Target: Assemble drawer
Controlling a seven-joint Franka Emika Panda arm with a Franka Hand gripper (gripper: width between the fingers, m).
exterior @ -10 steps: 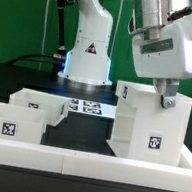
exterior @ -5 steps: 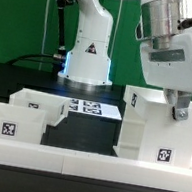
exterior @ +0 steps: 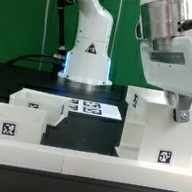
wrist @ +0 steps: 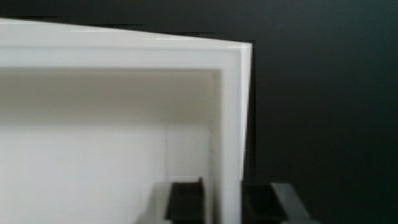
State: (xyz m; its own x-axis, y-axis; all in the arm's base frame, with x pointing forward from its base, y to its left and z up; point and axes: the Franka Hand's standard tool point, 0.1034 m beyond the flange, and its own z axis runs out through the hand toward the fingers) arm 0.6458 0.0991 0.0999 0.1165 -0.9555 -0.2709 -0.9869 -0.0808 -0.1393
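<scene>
**Hidden or unclear**
- Gripper: in the exterior view you see only its tip below the bulky wrist, which fills the upper corner on that view's right and runs out of frame.
- Fingers: the wrist view cuts them off at the frame edge and blurs them. You can make out one on each side of a thin upright wall of the housing, clamped on it.
- Housing: it stands upright on the table at the exterior view's right. Its far side is cropped, and the wrist covers part of its top edge. One tag shows low on its front face.
- Housing interior: in the wrist view you get only blurred white surfaces, with no detail.

**Surroundings**
- Rear tray and front tray: both sit at the exterior view's left, close together and well apart from the housing. The front one is cropped by the frame.
- Marker board: flat on the table between the trays and the housing, partly hidden by the rear tray.
- Rail: a long, low piece running across the foreground, which covers the bases of the front tray and the housing.
- Robot base: behind the marker board.
</scene>
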